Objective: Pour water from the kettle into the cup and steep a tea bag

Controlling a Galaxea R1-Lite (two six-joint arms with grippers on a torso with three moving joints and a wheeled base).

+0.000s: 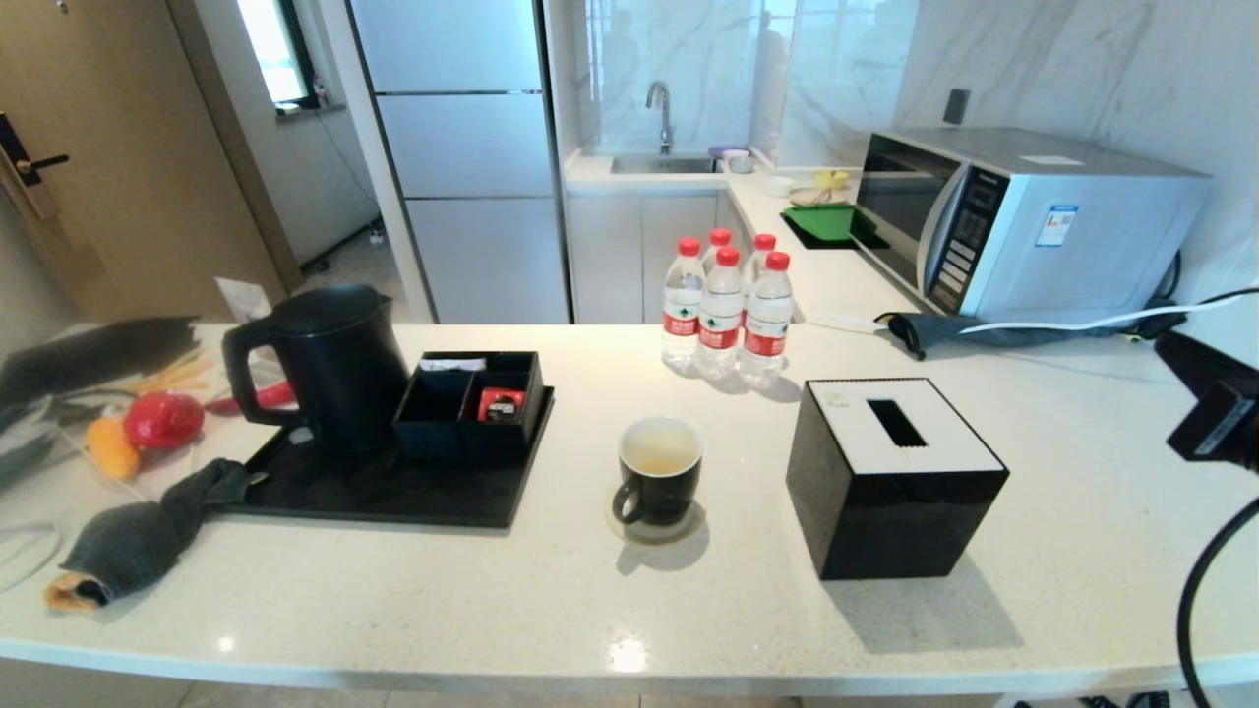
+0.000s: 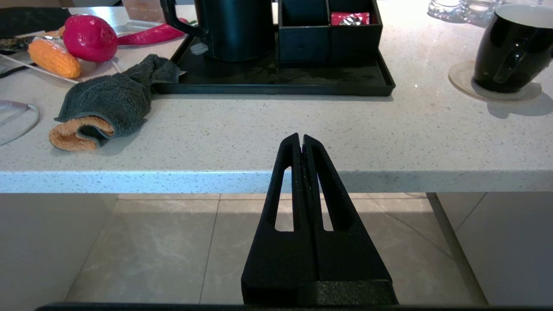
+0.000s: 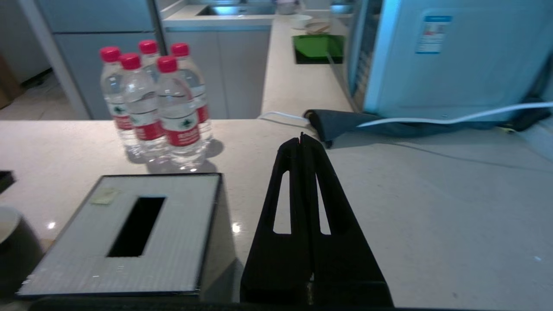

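Observation:
The matte black kettle (image 1: 329, 364) (image 2: 235, 30) stands upright on the left of a black tray (image 1: 393, 492). To the right of the tray, the black cup (image 1: 657, 487) (image 2: 510, 47) sits on a round coaster, with pale yellowish water (image 1: 657, 460) inside. The tea bag is out of view. My left gripper (image 2: 301, 137) is shut and empty, held low in front of the counter's front edge. My right gripper (image 3: 302, 138) is shut above the counter, right of the tissue box, away from the cup.
A black compartment box (image 1: 462, 408) holding a red packet shares the tray. A black tissue box (image 1: 885, 492) (image 3: 125, 233) stands right of the cup, with several red-capped bottles (image 1: 723, 310) behind. A microwave (image 1: 1023, 216) is at the back right. A grey cloth (image 1: 138, 536) lies front left.

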